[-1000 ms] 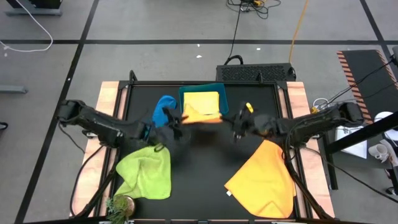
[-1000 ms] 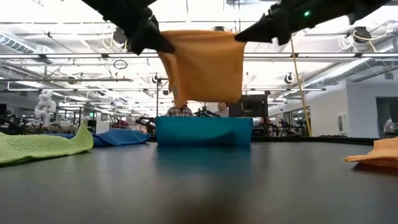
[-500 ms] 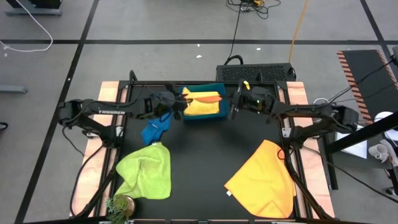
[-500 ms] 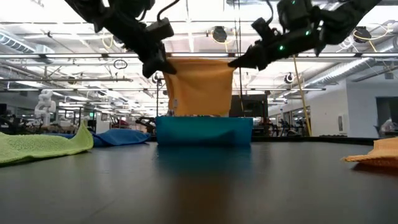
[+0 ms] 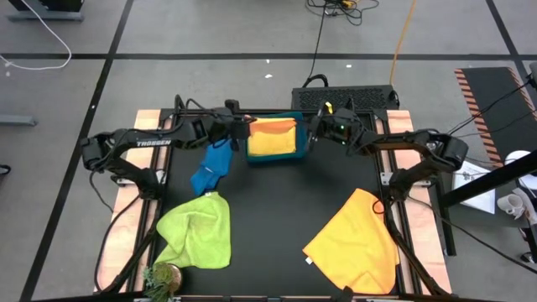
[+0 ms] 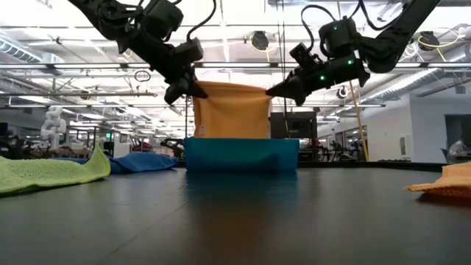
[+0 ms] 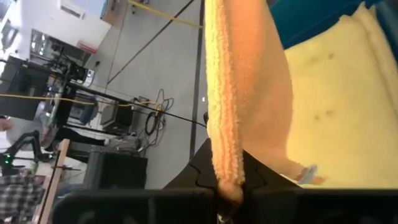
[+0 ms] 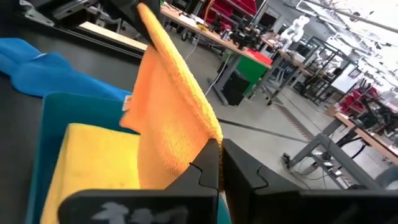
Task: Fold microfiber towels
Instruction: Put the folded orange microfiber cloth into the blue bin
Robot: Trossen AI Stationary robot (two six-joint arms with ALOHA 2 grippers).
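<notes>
A folded orange towel (image 6: 229, 110) hangs between my two grippers over the teal bin (image 5: 295, 155) at the table's far middle; its lower part reaches into the bin, where a yellow towel (image 5: 262, 147) lies. My left gripper (image 5: 243, 127) is shut on the towel's left top corner, my right gripper (image 5: 309, 132) on its right top corner. A blue towel (image 5: 211, 166) lies crumpled left of the bin, a lime green towel (image 5: 197, 233) at the near left, a second orange towel (image 5: 352, 239) at the near right. My left gripper pinches the orange towel's folded top edge at its left corner (image 7: 225, 177) between its two fingers, coming level from the table's left. The towel hangs below, its top edge drawn fairly straight. My right gripper pinches the top edge at the right corner (image 8: 210, 138) between its two fingers, coming level from the table's right. The towel hangs down from there, its lower part inside the bin.
A small potted plant (image 5: 164, 277) stands at the near left corner. A black box (image 5: 344, 96) sits behind the table's far edge. Wooden strips run along the left and right table edges.
Both grippers have carried the hanging orange towel from the table's middle toward the far edge and down, over the teal bin. The towel, held by its top corners throughout, now has its lower part down in the bin on the yellow towel.
</notes>
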